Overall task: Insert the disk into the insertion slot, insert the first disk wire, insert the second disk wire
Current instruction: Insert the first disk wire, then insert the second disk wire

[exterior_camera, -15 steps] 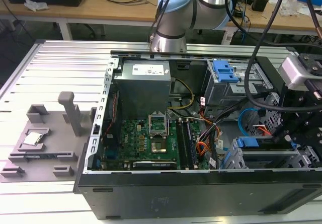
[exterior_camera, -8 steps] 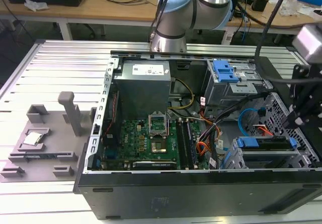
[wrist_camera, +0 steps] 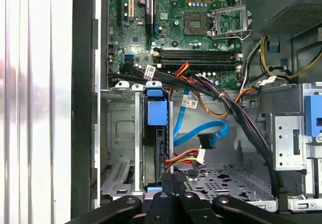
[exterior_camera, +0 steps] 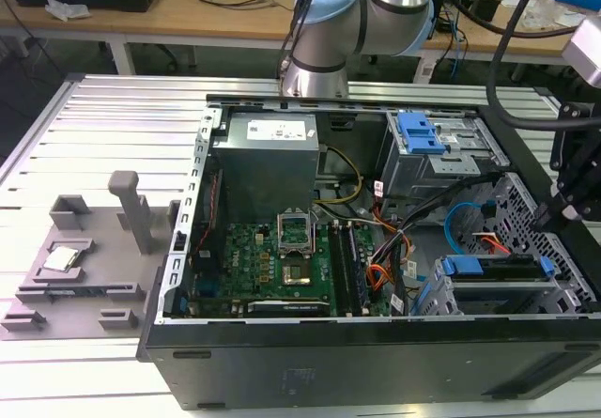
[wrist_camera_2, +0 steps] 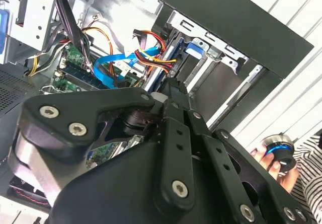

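Fingers pressed together, the gripper (wrist_camera: pixel 172 176) stood just beside the end of the disk (wrist_camera: pixel 156 114), which sat in the insertion slot (wrist_camera: pixel 121 133). The open computer case (exterior_camera: pixel 310 371) lay on a ribbed metal table (exterior_camera: pixel 103 127), wooden benches (exterior_camera: pixel 188 9) behind.

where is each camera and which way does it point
exterior view: off the arm, above the computer case, looking down into it; arm and gripper show
first wrist view: on the wrist, looking along the gripper at the disk in the insertion slot
second wrist view: on the wrist, looking past the gripper into the case; a hand shows beyond
shared: both wrist views catch the second disk wire
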Controlling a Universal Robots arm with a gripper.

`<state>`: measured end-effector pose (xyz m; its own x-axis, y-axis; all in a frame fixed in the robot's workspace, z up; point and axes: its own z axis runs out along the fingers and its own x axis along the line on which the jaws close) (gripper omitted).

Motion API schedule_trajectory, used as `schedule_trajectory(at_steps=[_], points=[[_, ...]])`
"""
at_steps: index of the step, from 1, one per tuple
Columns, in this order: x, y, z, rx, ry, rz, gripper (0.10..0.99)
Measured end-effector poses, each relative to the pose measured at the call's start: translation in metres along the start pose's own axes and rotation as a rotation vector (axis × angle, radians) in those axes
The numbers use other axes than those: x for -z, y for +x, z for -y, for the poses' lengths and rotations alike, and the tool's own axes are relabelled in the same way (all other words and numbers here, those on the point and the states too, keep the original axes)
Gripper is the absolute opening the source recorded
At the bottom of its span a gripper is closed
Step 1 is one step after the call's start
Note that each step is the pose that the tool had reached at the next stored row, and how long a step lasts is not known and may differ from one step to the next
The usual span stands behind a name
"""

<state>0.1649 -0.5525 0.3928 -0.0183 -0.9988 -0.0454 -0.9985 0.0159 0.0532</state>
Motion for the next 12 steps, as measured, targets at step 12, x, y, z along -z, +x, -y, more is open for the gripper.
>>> schedule_trajectory(at_steps=[12], points=[[-0.0005,-0.0061,-0.0003,0.0,0.0,0.0,0.302]])
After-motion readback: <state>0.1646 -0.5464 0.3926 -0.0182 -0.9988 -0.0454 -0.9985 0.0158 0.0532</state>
